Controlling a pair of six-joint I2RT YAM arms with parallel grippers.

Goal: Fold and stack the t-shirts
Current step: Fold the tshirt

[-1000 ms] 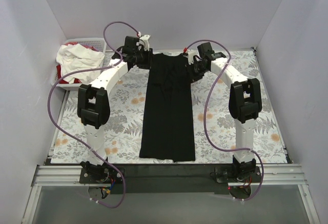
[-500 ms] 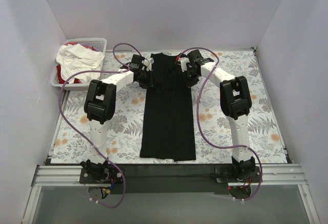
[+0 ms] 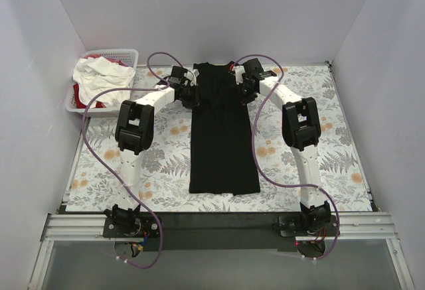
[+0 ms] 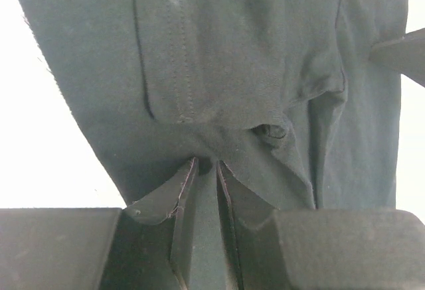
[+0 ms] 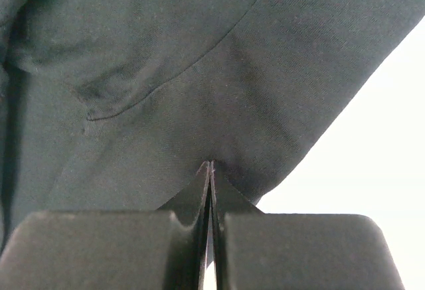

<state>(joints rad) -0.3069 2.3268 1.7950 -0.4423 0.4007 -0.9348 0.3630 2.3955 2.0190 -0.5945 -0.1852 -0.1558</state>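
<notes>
Two robot arms reach to the far end of a flower-patterned table (image 3: 159, 157), each clamped on a long side of a black t-shirt (image 3: 222, 137). The shirt is folded into a long, narrow strip that runs down the middle of the table, from the far edge almost to the near one, with its near hem lying flat and square. The left gripper (image 4: 206, 165) is closed on a bunched fold of the dark cloth near the strip's left edge, well short of its far corner. In the left wrist view its fingers are drawn in narrow with fabric pinched between them, and a stitched hem and a small pucker lie just beyond. The right gripper (image 5: 210, 165) is at the strip's right edge, well short of the far corner, its two fingers pressed tight together on the cloth edge, with a curved seam running across the fabric ahead of it. Whether the gripped cloth is raised off the table cannot be told. In the far left corner, well apart from the black shirt, a white basket (image 3: 135, 56) holds a crumpled white t-shirt (image 3: 103, 72), with a red t-shirt (image 3: 76, 93) showing beneath it. Purple cables (image 3: 89, 137) loop from both arms.
</notes>
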